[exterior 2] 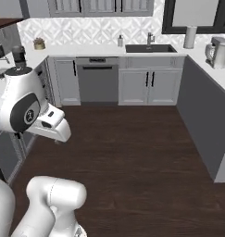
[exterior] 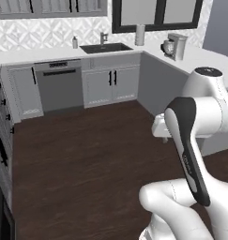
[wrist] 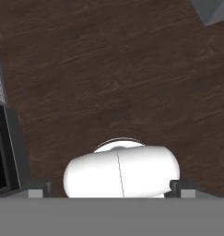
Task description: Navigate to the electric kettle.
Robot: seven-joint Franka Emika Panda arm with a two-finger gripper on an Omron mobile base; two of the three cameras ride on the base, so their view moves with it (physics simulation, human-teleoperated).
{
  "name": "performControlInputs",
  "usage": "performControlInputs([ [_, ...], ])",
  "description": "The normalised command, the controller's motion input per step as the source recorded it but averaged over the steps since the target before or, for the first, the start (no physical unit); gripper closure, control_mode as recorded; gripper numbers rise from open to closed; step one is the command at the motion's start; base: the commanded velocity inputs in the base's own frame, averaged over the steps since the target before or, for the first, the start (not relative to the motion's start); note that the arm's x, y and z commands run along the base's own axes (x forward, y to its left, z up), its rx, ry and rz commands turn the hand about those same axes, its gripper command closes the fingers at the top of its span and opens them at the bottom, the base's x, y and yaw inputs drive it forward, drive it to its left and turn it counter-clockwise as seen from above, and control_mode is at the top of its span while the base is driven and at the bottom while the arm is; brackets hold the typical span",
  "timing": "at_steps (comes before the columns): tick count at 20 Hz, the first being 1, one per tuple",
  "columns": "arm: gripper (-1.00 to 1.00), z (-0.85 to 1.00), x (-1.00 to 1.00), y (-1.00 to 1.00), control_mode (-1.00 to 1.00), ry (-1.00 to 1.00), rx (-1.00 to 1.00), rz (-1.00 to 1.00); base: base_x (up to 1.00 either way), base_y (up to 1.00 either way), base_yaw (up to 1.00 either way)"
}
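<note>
On the left counter in the right base view stands a small dark jug-like shape, the electric kettle (exterior 2: pixel 19 55) as far as I can tell, its lower part hidden by my arm's shoulder. My gripper (exterior: pixel 164 138) hangs folded close to the arm, pointing down over the dark wood floor (exterior: pixel 87 159), far from any counter. In the hand view its fingertips (wrist: pixel 180 186) sit wide apart at the bottom corners, open and holding nothing.
A light grey coffee machine (exterior: pixel 174 46) stands on the right counter near a paper towel roll (exterior: pixel 140 34). The sink (exterior: pixel 106 48) and dishwasher (exterior: pixel 59 84) line the back wall. A potted plant (exterior 2: pixel 39 43) sits at the back left. Cabinets (exterior: pixel 3 126) flank the left side.
</note>
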Motion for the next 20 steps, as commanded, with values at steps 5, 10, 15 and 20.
performControlInputs([
  [5,-1.00,0.00,0.00,0.00,1.00,0.00,0.00,0.00,1.00,0.00,0.09],
  [10,-1.00,0.00,0.00,0.00,1.00,0.00,0.00,0.00,1.00,0.00,0.09],
  [15,-1.00,0.00,0.00,0.00,1.00,0.00,0.00,0.00,1.00,-0.09,0.08],
  [20,-1.00,0.00,0.00,0.00,1.00,0.00,0.00,0.00,1.00,-0.22,0.07],
])
